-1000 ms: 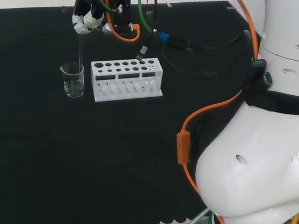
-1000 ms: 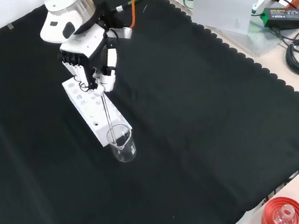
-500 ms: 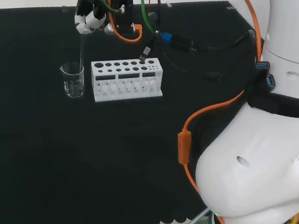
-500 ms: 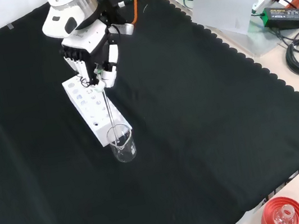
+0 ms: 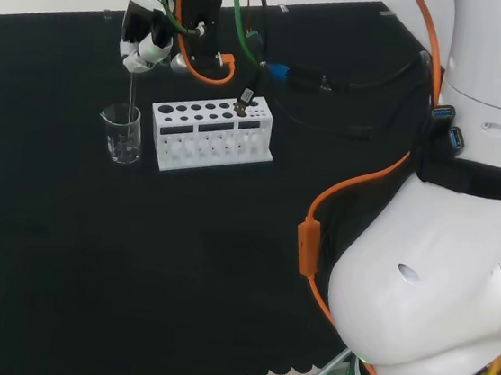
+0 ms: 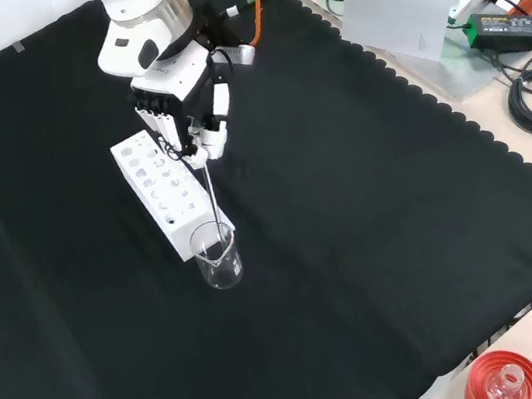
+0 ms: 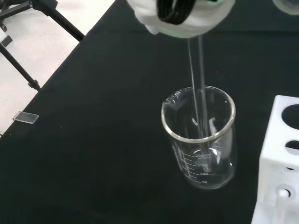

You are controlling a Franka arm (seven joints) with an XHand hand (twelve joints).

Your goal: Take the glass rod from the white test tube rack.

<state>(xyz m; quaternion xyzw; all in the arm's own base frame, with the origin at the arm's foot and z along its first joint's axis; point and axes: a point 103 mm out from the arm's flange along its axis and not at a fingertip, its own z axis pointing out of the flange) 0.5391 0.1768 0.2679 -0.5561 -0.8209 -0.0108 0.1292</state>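
Note:
The hand (image 5: 147,38) (image 6: 183,111) hangs over the glass beaker (image 5: 123,133) (image 6: 216,255) (image 7: 198,135), its fingers curled round the top of the clear glass rod (image 5: 131,92) (image 6: 211,196) (image 7: 197,79). The rod stands nearly upright with its lower end inside the beaker's mouth. The white test tube rack (image 5: 210,132) (image 6: 165,190) (image 7: 280,168) sits right beside the beaker on the black cloth, its many round holes facing up. In the wrist view a blurred white part of the hand (image 7: 182,16) shows above the rod.
The arm's big white links (image 5: 443,246) fill the head view's right side, with orange and black cables (image 5: 322,196) trailing near the rack. In the front view a red ribbed round object (image 6: 502,380) and a white sheet (image 6: 400,11) lie off the cloth's edge.
The hand with the rod has shifted slightly toward the beaker, rightward in the front view. The rod's lower end now reaches into the beaker.

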